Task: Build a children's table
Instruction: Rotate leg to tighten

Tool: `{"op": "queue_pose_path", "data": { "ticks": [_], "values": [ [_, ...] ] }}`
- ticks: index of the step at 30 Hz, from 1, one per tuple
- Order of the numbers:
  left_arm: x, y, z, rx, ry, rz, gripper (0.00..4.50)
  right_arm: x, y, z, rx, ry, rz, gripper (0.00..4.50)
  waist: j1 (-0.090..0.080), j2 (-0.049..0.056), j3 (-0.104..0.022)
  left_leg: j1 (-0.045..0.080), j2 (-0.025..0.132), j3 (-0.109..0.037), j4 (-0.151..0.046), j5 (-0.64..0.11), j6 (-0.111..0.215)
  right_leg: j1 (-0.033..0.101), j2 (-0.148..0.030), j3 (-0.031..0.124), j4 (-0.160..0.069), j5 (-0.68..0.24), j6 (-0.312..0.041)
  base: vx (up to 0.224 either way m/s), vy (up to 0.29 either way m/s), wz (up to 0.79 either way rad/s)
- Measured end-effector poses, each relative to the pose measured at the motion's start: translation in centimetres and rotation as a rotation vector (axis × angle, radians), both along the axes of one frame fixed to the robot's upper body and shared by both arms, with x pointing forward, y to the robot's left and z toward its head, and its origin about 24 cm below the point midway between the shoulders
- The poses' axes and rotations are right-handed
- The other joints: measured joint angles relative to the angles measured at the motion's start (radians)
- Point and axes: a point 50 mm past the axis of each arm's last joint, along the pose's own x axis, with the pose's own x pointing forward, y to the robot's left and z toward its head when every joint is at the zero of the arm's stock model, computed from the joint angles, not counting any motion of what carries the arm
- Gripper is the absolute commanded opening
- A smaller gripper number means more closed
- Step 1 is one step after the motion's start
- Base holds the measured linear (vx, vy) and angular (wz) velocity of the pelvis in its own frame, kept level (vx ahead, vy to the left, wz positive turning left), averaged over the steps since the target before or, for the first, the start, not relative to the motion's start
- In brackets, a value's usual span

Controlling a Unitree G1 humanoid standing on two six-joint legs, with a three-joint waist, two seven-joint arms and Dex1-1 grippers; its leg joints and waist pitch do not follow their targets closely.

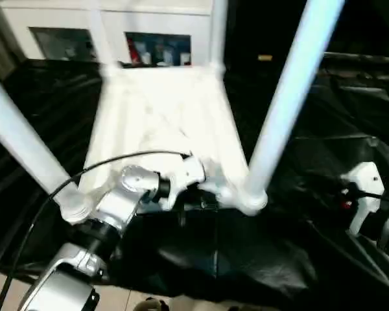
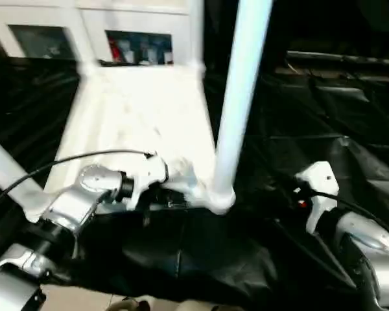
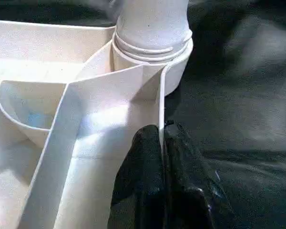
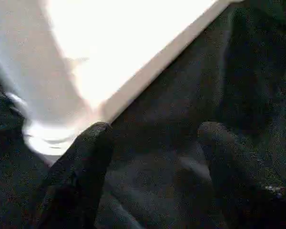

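The white children's table [image 1: 162, 123] lies upside down on black cloth, ribbed underside up. Legs stand up from its corner sockets: one at the near right [image 1: 285, 97], one at the near left [image 1: 19, 142], another at the far right [image 1: 218, 32]. My left gripper [image 3: 163, 138] is shut on the thin near rim [image 3: 155, 95] of the top, just beside the near right socket [image 3: 152, 57]. My right gripper [image 4: 152, 131] hovers open over the cloth to the right of that corner, with nothing between its fingers. Its white wrist housing [image 2: 318, 188] sits apart from the table.
Black cloth [image 1: 311, 259] covers the work surface and falls in folds at the front and right. A white cabinet [image 1: 117, 32] with glass-fronted shelves stands behind the table. A strip of pale floor [image 1: 129, 301] lies below the cloth's front edge.
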Motion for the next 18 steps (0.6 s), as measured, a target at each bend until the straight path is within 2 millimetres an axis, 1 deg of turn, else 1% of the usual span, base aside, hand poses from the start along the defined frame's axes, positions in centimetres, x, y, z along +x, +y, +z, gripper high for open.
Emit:
{"op": "queue_pose_path", "data": {
  "ticks": [2, 3, 4, 5, 6, 7, 10, 11, 12, 14, 15, 16, 18],
  "values": [
    [-0.3, 0.2, -0.1, 0.001, 0.001, -0.022, 0.0, 0.0, -0.5, 0.2, -0.005, -0.009, -0.033, 3.12, -0.001, 0.001, 0.0, 0.0, 0.0, 0.0, 0.002, 0.0, 0.0, 0.0, 0.0, 0.0, 0.001, 0.0, 0.0, 0.0, 0.0, 0.0],
    [-0.3, 0.2, -0.1, 0.0, 0.0, -0.024, 0.28, 0.1, -0.4, 0.2, -0.004, -0.017, -0.044, 3.14, -0.002, 0.001, 0.0, 0.0, 0.0, 0.0, 0.002, 0.0, 0.0, 0.0, 0.0, 0.0, 0.002, 0.0, 0.0, 0.0, 0.0, 0.0],
    [-0.4, 0.3, -0.1, -0.001, -0.002, -0.023, 0.28, 0.4, -0.3, 0.3, 0.003, -0.03, -0.06, 3.14, -0.004, 0.001, 0.0, 0.0, 0.001, 0.0, 0.003, 0.0, 0.0, 0.0, 0.0, 0.0, 0.003, 0.0, 0.0, 0.0, 0.0, 0.0],
    [-0.5, 0.4, -0.1, -0.002, -0.003, -0.023, 0.46, 0.7, 0.0, 0.4, 0.009, -0.046, -0.084, 3.14, -0.005, 0.001, 0.0, 0.0, 0.001, 0.0, 0.005, 0.0, 0.0, 0.0, 0.0, 0.0, 0.004, 0.0, 0.0, 0.0, 0.0, 0.0],
    [-0.6, 0.4, -0.1, -0.013, 0.003, -0.021, 0.46, 0.9, 0.1, 0.3, 0.007, -0.051, -0.102, 3.14, -0.005, 0.0, 0.0, 0.0, 0.001, 0.0, 0.005, 0.0, 0.0, 0.0, 0.0, 0.0, 0.005, 0.0, 0.0, 0.0, 0.0, 0.0],
    [-0.8, 0.6, -0.1, -0.025, 0.008, -0.021, 0.6, 1.3, 0.2, 0.2, 0.01, -0.06, -0.134, 3.14, -0.007, -0.001, 0.0, 0.0, 0.001, 0.0, 0.005, 0.0, 0.0, -0.001, 0.0, 0.0, 0.005, 0.0, 0.0, 0.0, 0.0, 0.0],
    [-1.2, 0.5, 1.1, -0.091, -0.017, -0.051, 0.7, 2.3, 0.3, -0.1, 0.013, -0.087, -0.259, 3.14, -0.005, -0.002, -0.001, -0.001, 0.001, 0.0, 0.006, 0.0, 0.0, -0.001, 0.0, 0.0, 0.005, 0.0, 0.0, 0.0, 0.0, 0.0],
    [-1.2, 0.6, 1.8, -0.122, -0.036, -0.048, 0.92, 2.6, 0.6, -0.1, 0.029, -0.103, -0.292, 3.14, -0.006, -0.002, -0.001, 0.0, 0.001, 0.0, 0.006, 0.0, 0.0, -0.001, 0.0, 0.0, 0.006, 0.0, 0.0, 0.0, 0.0, 0.0],
    [-1.1, 0.8, 2.4, -0.149, -0.048, -0.027, 1.0, 2.7, 0.9, -0.1, 0.042, -0.111, -0.325, 3.14, -0.005, -0.002, -0.001, 0.0, 0.001, 0.0, 0.006, 0.0, 0.0, -0.001, 0.0, 0.0, 0.007, 0.0, 0.0, 0.0, 0.0, 0.0],
    [-0.8, 1.8, 3.6, -0.223, -0.073, 0.075, 1.05, 2.9, 1.5, -0.5, 0.087, -0.118, -0.412, 3.14, -0.006, -0.002, -0.001, 0.0, 0.002, 0.0, 0.008, 0.0, 0.0, -0.001, 0.001, 0.0, 0.008, 0.0, 0.0, 0.0, 0.0, 0.0],
    [-0.6, 2.3, 4.1, -0.257, -0.091, 0.14, 1.25, 2.9, 1.7, -0.7, 0.094, -0.117, -0.442, 3.42, -0.007, -0.002, -0.001, 0.0, 0.002, 0.0, 0.008, 0.0, -0.001, -0.001, 0.001, 0.0, 0.009, 0.0, 0.0, 0.0, 0.0, 0.0],
    [-0.4, 2.8, 4.4, -0.277, -0.108, 0.206, 1.36, 2.9, 1.8, -0.8, 0.094, -0.115, -0.465, 3.49, -0.007, -0.002, -0.001, 0.0, 0.002, 0.0, 0.009, 0.0, -0.001, -0.001, 0.001, 0.0, 0.01, 0.0, 0.0, 0.0, 0.0, 0.0],
    [0.7, 4.3, 4.6, -0.319, -0.168, 0.508, 1.43, 2.8, 2.2, -1.1, 0.085, -0.12, -0.537, 3.52, -0.009, -0.002, -0.001, 0.0, 0.003, 0.0, 0.012, 0.0, -0.001, -0.001, 0.001, 0.0, 0.012, 0.0, 0.0, 0.0, 0.0, 0.0]
  ]
}}
